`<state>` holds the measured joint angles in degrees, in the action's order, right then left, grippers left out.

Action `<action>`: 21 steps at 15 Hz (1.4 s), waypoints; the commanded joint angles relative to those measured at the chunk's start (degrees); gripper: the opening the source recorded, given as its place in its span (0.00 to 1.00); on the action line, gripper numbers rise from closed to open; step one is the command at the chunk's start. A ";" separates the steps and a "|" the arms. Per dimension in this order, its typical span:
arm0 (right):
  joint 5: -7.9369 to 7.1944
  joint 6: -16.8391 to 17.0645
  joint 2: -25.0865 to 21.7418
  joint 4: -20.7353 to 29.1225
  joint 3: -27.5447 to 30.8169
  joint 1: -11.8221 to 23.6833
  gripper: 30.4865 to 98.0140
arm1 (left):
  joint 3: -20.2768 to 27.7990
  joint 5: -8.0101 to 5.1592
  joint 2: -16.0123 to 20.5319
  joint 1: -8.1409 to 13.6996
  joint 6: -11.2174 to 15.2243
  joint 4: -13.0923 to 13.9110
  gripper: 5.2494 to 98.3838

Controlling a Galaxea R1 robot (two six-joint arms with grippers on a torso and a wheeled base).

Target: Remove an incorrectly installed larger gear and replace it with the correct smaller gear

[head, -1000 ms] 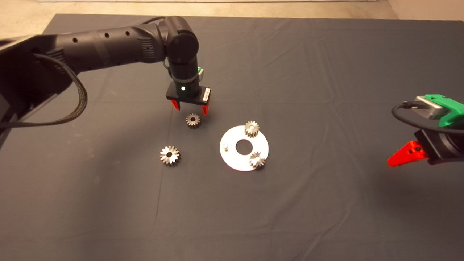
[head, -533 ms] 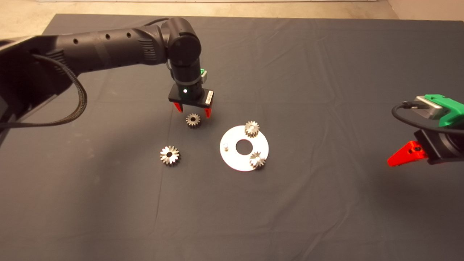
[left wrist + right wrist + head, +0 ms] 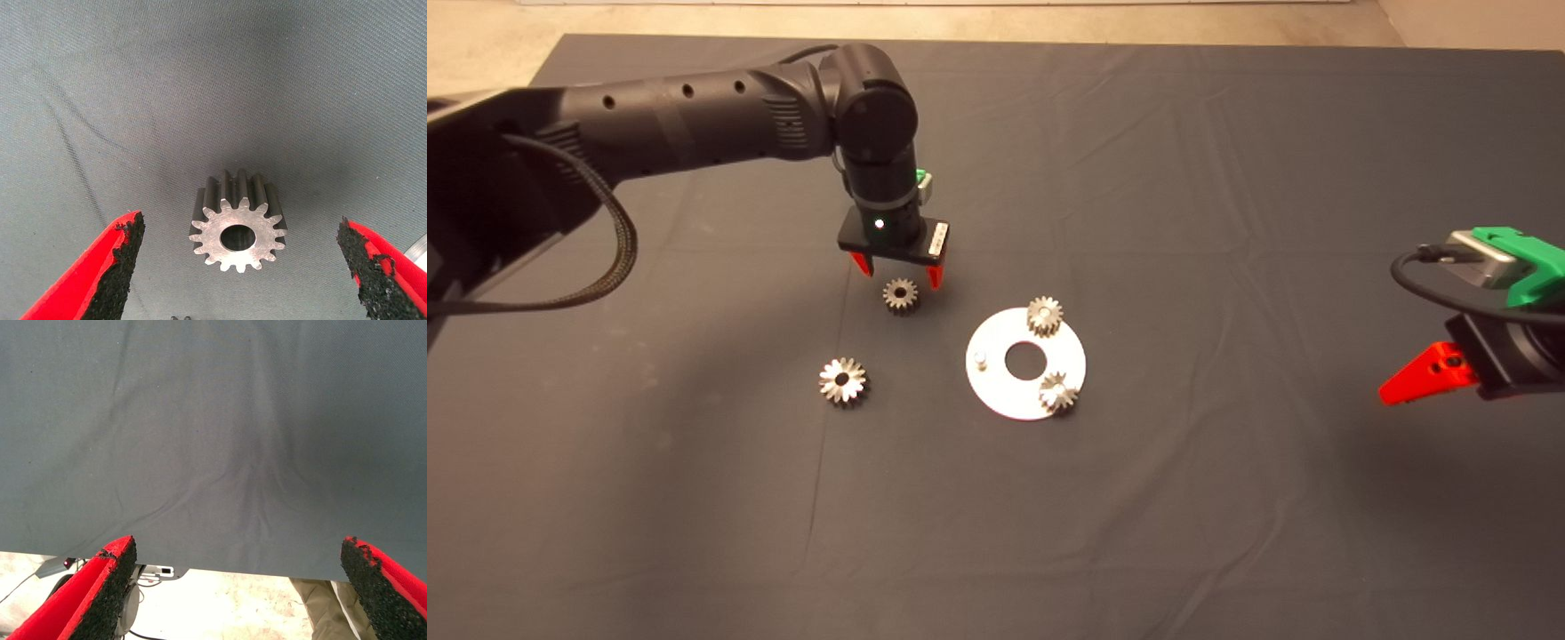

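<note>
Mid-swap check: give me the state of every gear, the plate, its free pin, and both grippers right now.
larger gear: off plate, flat on mat
smaller gear: loose on mat, ungripped
plate: two gears mounted
pin: bare
left gripper: open, straddling smaller gear
right gripper: open, parked at the mat's right edge

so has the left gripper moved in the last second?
Yes. The left gripper has come down slightly and right, closer to the smaller gear.

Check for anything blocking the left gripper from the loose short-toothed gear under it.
Nothing visible does. The left gripper hangs open above the small silvery short-toothed gear, whose flanks have bare dark mat on both sides between the black pads.
</note>
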<state>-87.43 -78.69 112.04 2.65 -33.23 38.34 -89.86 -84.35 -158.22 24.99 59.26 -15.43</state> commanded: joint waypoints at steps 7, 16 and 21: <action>-0.02 -0.15 -0.11 1.92 0.11 1.39 0.75 | 0.14 -0.38 -0.12 -0.91 0.51 0.23 0.74; -0.02 -0.15 -0.11 1.92 0.11 1.39 0.75 | 0.58 -0.38 -0.12 -0.98 0.42 0.14 0.71; -0.02 -0.15 -0.11 1.92 0.02 1.39 0.75 | 0.22 -0.38 0.06 -1.17 0.16 0.14 0.66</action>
<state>-87.41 -78.67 112.04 2.65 -33.23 38.61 -89.86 -84.35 -158.25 23.34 59.48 -15.43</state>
